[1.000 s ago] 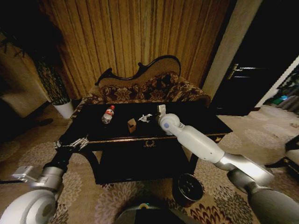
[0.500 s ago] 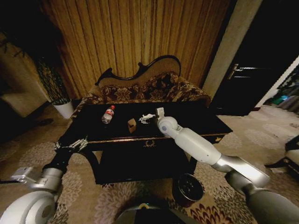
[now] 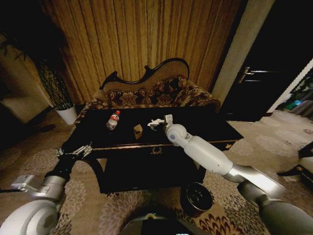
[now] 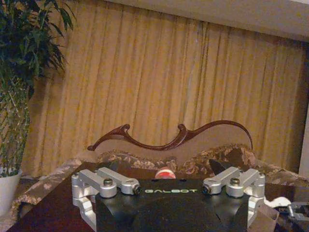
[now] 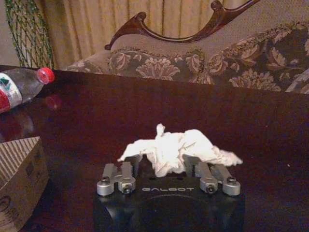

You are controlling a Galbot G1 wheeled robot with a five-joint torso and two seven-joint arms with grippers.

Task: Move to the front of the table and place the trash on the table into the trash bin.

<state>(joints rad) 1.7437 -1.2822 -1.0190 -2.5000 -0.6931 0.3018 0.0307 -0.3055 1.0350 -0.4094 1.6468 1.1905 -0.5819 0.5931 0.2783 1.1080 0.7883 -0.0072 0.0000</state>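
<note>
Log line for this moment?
right gripper: around tissue on table, fingers closing | left gripper: idle at table's left corner | bin: floor

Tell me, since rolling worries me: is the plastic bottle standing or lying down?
Lying down: the bottle rests on its side on the table, red cap toward the sofa.

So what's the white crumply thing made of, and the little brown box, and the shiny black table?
The white thing looks like soft tissue paper: matte, wrinkled and floppy, sitting between the right gripper's fingers. The little box looks like plain cardboard, dull brown with fine ribbed lines. The table seems to be dark polished wood or lacquer, glossy enough to mirror the bottle's red cap.
</note>
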